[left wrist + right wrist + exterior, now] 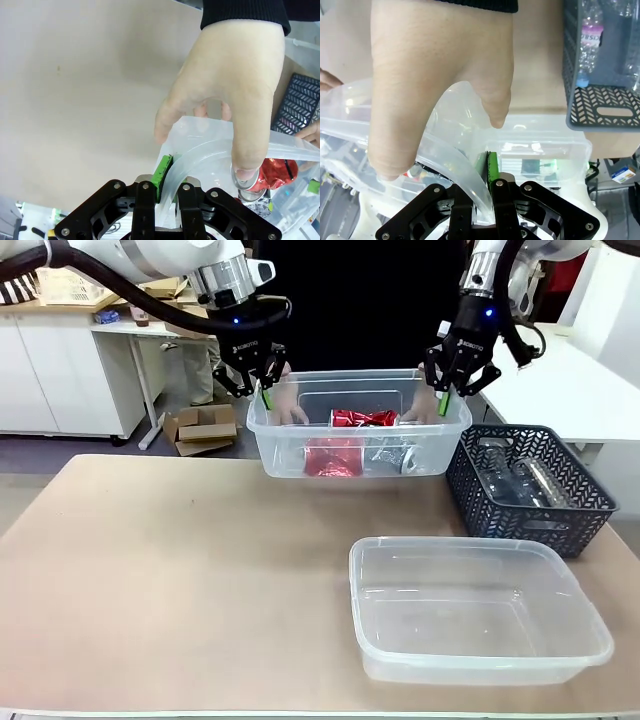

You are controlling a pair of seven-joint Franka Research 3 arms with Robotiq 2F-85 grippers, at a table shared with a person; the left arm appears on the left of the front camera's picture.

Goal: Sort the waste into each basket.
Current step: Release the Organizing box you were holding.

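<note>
Gripping the far tub (285, 452) at both ends, at the far middle of the surface (170, 560). At its left end, the left gripper (262, 392), fingers clamped on the flared rim, thin plastic pinched between the green pads (163, 170). At its right end, the right gripper (447, 397), likewise pressed shut on the rim, with the clear edge bowed upward beside its fingers (492, 166). Cannot tell whether the tub rests on the surface or hangs just above it.

Also on the tub, just beside each gripper: a person's hand at the left end (291, 408) and another hand at the right end (418, 412), both in dark sleeves, thumbs curled over the rim and down into the tub.

Inside the far tub: red cans (362, 419), one high against the far wall and one lower on the left, and a silver can (390, 455) just right of the lower red one.

To the right, near the tub's right end: a dark grey lattice basket (500, 502) holding clear bottles (530, 480).

Nearer, on the right half of the surface, apart from the far tub: the near tub (480, 542), standing flat.
</note>
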